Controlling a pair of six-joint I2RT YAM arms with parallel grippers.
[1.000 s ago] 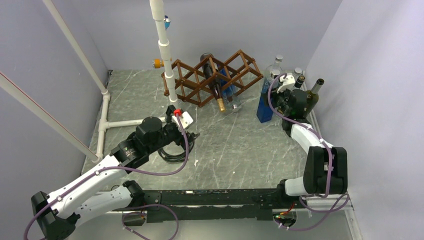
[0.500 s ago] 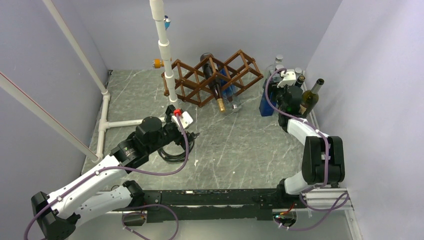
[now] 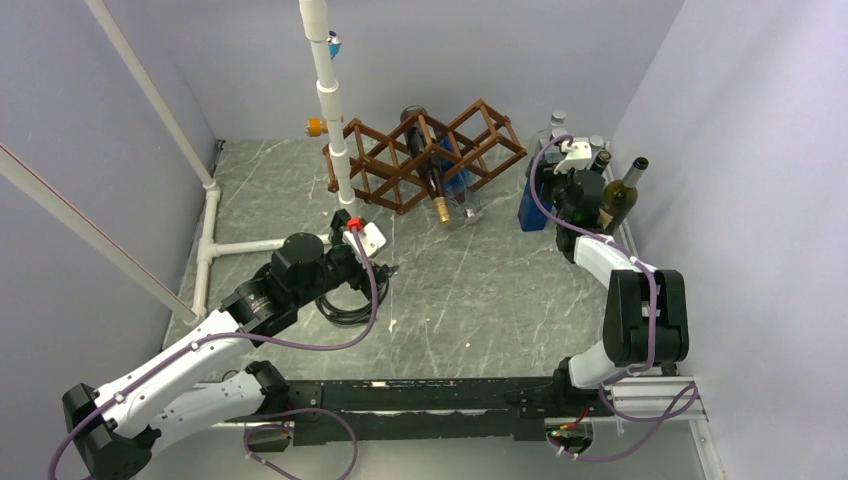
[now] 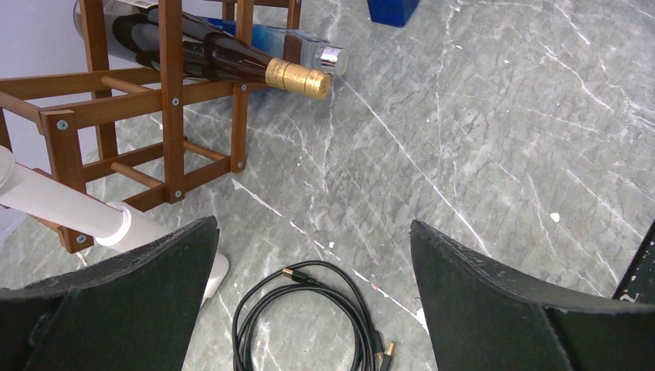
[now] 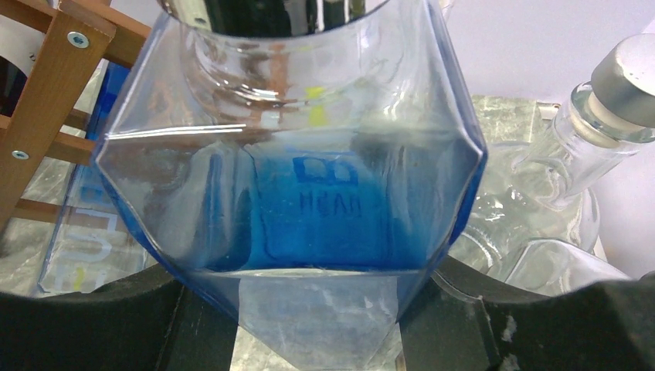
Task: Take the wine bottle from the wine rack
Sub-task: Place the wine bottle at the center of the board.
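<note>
Blue bottle now rearward in claw

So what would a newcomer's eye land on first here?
The dark wooden wine rack at the far side of the table, a gold-capped wine bottle poking from it. At right, the right pincer grips a blue bottle among clear bottles.
</note>
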